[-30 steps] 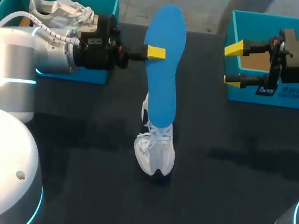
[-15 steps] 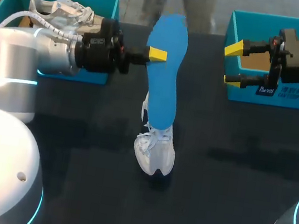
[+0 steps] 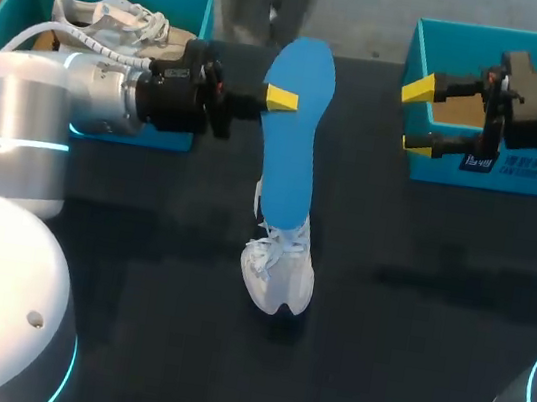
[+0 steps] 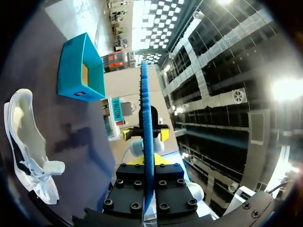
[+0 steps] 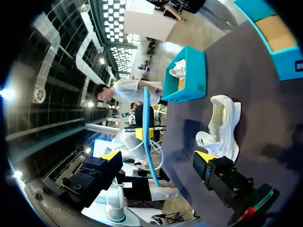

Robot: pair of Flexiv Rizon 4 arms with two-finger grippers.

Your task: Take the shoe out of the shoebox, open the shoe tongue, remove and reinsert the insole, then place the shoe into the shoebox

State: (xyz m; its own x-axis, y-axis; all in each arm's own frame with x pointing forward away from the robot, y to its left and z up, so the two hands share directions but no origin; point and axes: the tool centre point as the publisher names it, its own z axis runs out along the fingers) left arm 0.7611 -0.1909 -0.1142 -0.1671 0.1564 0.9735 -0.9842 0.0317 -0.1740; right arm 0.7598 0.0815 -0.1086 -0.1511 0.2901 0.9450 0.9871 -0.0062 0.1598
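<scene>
- While the left gripper [image 3: 280, 96] is clamped on the blue insole [image 3: 291, 149], with one yellow tip lying on its broad face, the right gripper [image 3: 418, 114] stands wide with nothing between its fingers.
- The insole is out of the shoe [image 3: 280, 268] and is held up over the table [image 3: 406, 363]. Its long axis runs from the far side towards me, and so does the shoe's.
- The shoe rests mid-table, below the left gripper and nearer to me. The insole's near end has to come down to the shoe's opening, so I judge the left arm is the one placed for that.
- The right gripper hovers at the near-left corner of the right shoebox [image 3: 524, 181], well apart from the shoe and free to steady it.
- The left shoebox [image 3: 204, 11] holds a second shoe [image 3: 104, 15].
- Seen from the head view, insole and shoe overlap. The right wrist view shows the insole edge-on with clear space between the two, and the left wrist view looks into the shoe's pale opening.
</scene>
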